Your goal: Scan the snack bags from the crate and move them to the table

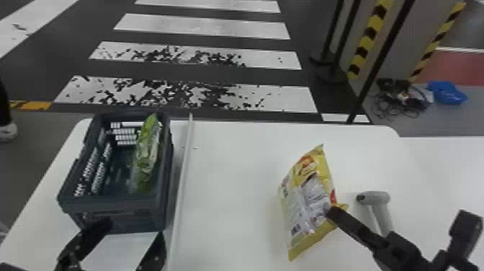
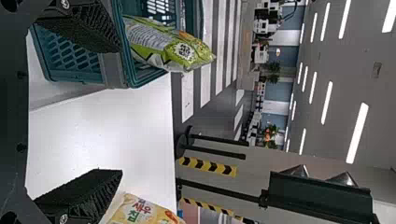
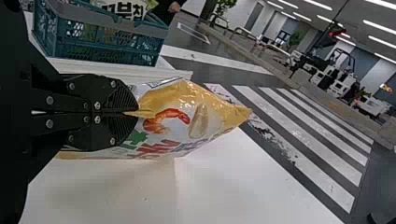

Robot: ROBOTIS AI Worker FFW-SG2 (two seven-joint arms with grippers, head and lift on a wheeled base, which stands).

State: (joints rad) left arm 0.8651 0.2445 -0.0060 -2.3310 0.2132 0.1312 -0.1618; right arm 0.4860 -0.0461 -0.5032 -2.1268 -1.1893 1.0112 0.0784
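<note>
Head view: my table [image 1: 230,158] bears the crate [image 1: 115,207], just beyond my left gripper [image 1: 134,230], its jaws wide and empty. My right gripper [image 1: 330,212] pinches the yellow bag [image 1: 309,201] by an edge, its long axis slanting away and rightward. Inside the crate, the green bag's [image 1: 147,155] long axis points away from the left jaws. The scanner [image 1: 378,198] lies right of the right jaws.

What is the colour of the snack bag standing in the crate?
Mostly green; the bag shows it best in the left wrist view.
</note>
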